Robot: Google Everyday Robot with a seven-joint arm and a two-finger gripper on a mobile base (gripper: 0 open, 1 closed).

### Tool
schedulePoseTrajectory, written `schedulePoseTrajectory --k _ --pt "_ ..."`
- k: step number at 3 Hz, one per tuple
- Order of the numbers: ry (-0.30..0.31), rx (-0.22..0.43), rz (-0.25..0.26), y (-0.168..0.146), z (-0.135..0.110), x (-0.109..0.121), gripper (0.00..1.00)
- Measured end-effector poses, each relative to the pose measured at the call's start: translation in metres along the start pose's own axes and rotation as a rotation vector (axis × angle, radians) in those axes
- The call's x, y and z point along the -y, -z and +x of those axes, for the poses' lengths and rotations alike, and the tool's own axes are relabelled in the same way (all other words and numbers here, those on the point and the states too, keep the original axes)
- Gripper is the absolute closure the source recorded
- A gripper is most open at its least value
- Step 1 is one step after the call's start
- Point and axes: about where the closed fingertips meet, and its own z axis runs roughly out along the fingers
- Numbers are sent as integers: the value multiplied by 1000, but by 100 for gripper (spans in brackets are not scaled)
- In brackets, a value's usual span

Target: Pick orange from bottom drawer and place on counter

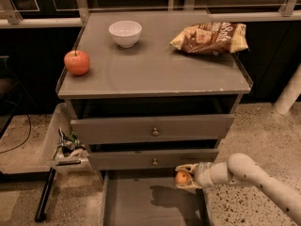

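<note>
The small orange (182, 177) sits between the fingers of my gripper (185, 177), which is shut on it and holds it above the right side of the open bottom drawer (141, 204), just below the middle drawer's front. My white arm (254, 178) comes in from the lower right. The grey counter (155, 72) tops the cabinet above.
On the counter stand a red-orange apple (77, 62) at the left edge, a white bowl (125, 33) at the back, and a chip bag (210, 37) at the back right. Two upper drawers with knobs (155, 132) stand slightly open. A bin of trash (66, 147) sits left of the cabinet.
</note>
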Motion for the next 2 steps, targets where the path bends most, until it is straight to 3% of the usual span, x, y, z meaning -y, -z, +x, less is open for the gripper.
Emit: schedulePoseTrajectory --k 1,2 --pt "48 12 8 12 -25 -3 100" --pt "154 1 34 40 -78 -4 100"
